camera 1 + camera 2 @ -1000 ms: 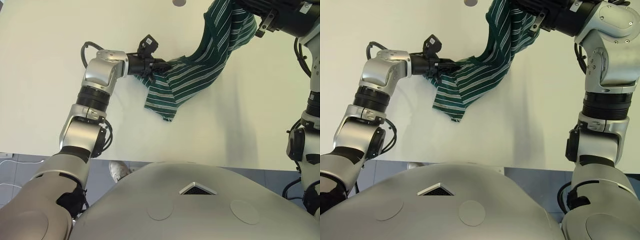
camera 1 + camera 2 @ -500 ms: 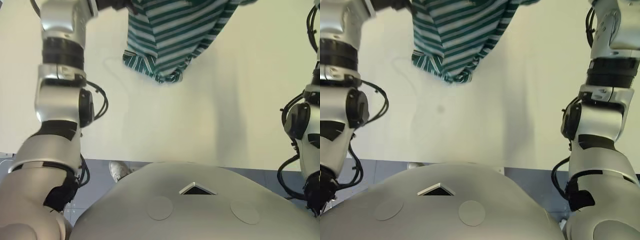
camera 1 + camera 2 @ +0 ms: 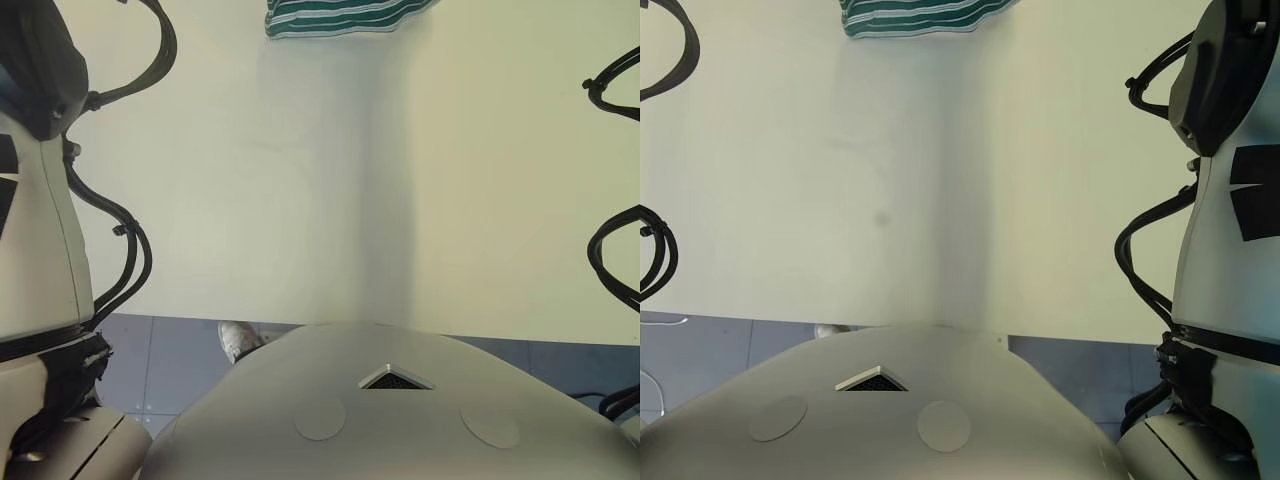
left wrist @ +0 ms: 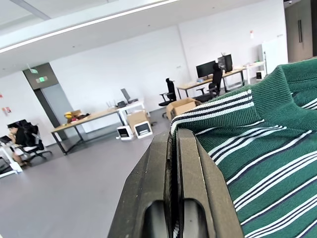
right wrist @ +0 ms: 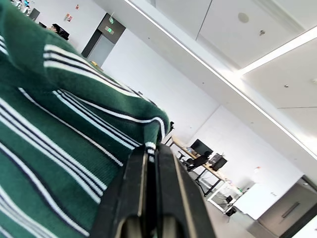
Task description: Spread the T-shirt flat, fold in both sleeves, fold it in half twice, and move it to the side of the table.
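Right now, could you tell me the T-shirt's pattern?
The T-shirt is green with white stripes, clearest in left wrist view.

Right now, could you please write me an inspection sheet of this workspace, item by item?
Surface: pale table with a plain top.
Job's things: T-shirt, green with white stripes, held up by both grippers and hanging open; its lower edge hangs over the far part of the table, and contact with the table cannot be told.
Clutter: nothing seen.
Grippers: left gripper shut on a ribbed edge of the T-shirt; right gripper shut on another edge of it.
Cables: black cables loop along both arms, apart from the T-shirt.
Surroundings: open office with desks, chairs and monitors; grey floor below the near table edge.
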Tool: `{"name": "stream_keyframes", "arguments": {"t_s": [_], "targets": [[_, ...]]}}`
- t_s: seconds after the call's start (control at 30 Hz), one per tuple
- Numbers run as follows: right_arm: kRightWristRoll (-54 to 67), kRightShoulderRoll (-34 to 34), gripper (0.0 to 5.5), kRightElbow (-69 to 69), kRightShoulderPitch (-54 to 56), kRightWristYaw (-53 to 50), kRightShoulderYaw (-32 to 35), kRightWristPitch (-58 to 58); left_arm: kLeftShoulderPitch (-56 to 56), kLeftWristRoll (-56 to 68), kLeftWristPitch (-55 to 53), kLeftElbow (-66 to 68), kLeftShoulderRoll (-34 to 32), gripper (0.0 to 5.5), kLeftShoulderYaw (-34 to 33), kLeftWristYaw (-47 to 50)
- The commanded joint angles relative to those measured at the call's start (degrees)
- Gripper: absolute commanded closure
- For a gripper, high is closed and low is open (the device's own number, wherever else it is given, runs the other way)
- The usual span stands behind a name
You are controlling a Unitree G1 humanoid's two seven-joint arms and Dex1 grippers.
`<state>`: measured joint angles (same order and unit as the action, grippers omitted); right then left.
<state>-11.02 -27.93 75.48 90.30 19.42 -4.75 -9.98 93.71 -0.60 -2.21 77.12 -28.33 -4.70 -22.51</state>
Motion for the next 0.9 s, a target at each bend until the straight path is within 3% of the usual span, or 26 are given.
{"name": "stream_keyframes", "arguments": {"t_s": [0.03,0.1,0.2,0.27,0.3,0.37,0.43,0.5,0.63,0.73,0.83,0.9], "targets": [[-1.0,-0.35,5.5,0.07,-0.23,5.92,-0.47,-3.65,1.26,-1.81,-0.5,0.26,-1.69,5.45,0.31,-7.51],[0.14,-1.57,5.5,-1.1,-1.92,14.69,-0.09,-6.51,0.2,-2.07,-1.44,-0.54,-2.88,5.45,1.25,-18.21],[7.05,-8.66,5.5,-9.33,-9.63,42.92,1.7,-8.06,-3.06,1.65,-10.12,-5.71,-6.38,5.45,2.5,-49.44],[13.25,-14.29,5.5,-21.82,-17.23,58.44,2.1,0.51,-7.22,4.11,-18.78,-14.49,-9.89,5.45,4.94,-63.71],[18.25,-19.11,5.5,-33.89,-24.91,65.74,1.22,8.54,-14.26,10.53,-26.61,-28.53,-14.61,5.45,8.58,-67.55],[32.26,-32.53,5.5,-59.33,-43.54,72.19,-2.12,22.1,-29.89,23.04,-37.15,-56.32,-25.35,5.45,14.54,-69.89],[42.66,-43.17,5.5,-77.98,-60.98,73.07,-3.73,28.68,-44.31,30.08,-38.9,-76.44,-35.43,5.45,17.39,-69.98],[41.67,-42.09,5.5,-88.73,-73.91,72.04,-1.92,32.32,-54.94,27.47,-36.78,-86.57,-37.7,5.45,17.05,-69.98],[32.02,-36.45,5.5,-99.03,-91.34,61.27,-3.06,30.91,-72.13,21.56,-36.69,-101.28,-34.5,5.45,16.43,-65.41],[28.58,-35.23,5.5,-102.87,-97.88,58.3,-2.34,31.53,-85.49,16.79,-34.57,-110.57,-35.66,5.45,19.61,-60.81],[24.31,-35.14,5.5,-104.36,-101.06,55.75,-2.41,31.29,-91.41,8.87,-31.13,-111.66,-36.97,5.45,23.41,-57.09],[22.41,-35.99,5.5,-105.05,-102.65,54.29,-2.25,31.88,-94.95,4.75,-29.27,-112.16,-38.58,5.02,25.04,-54.53]]}}
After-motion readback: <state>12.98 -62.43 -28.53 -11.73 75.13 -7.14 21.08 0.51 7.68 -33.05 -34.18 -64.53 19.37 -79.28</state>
